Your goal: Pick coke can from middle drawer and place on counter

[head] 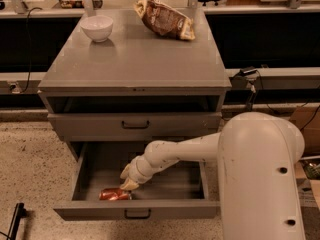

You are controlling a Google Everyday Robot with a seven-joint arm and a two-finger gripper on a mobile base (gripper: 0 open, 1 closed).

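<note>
- The can (115, 194) lies on its side in the open drawer (90, 176), near the front wall and a bit to the left.
- The gripper (129, 183) is down inside the drawer, right at the can's right end. It looks like it touches the can or nearly does.
- The gripper is partly open, and it does not have the can yet.
- The arm (185, 151) reaches in from the right, low over the drawer floor.
- I think this is the grab step. The can is not lifted yet.
- Next, the gripper needs a firm hold on the can. A can on its side may roll away.
- Then it must go up and out, past the shut drawer above, and onto the counter (135, 59).
- On the counter, a bowl (97, 28) and a bag (165, 19) sit at the back. The front part has room for the can.
</note>
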